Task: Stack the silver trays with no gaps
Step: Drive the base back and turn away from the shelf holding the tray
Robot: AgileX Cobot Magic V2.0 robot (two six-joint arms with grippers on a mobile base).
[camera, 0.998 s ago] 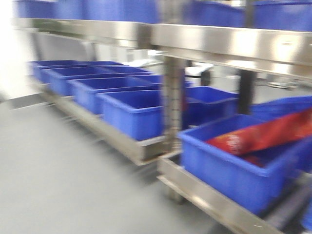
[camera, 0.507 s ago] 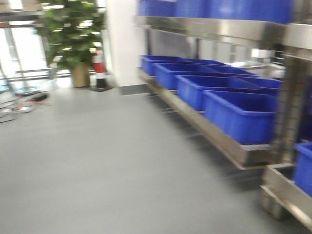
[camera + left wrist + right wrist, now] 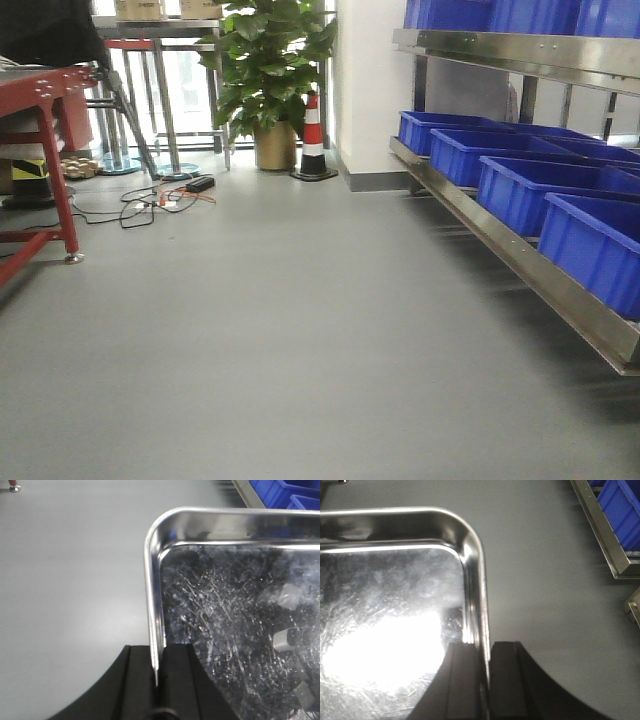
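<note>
Silver tray [image 3: 235, 605] hangs over grey floor [image 3: 70, 580]. In the left wrist view the left gripper [image 3: 158, 652] pinches the tray's left rim, with a black finger [image 3: 137, 680] pressed on each side of the thin edge. In the right wrist view the right gripper [image 3: 485, 650] clamps the tray's right rim the same way. Both grip one tray. Each view cuts the pan off past one rounded corner, and glare whitens its bottom in the right view. Blue bins [image 3: 620, 500] sit beyond the tray on a steel rack [image 3: 600, 530].
</note>
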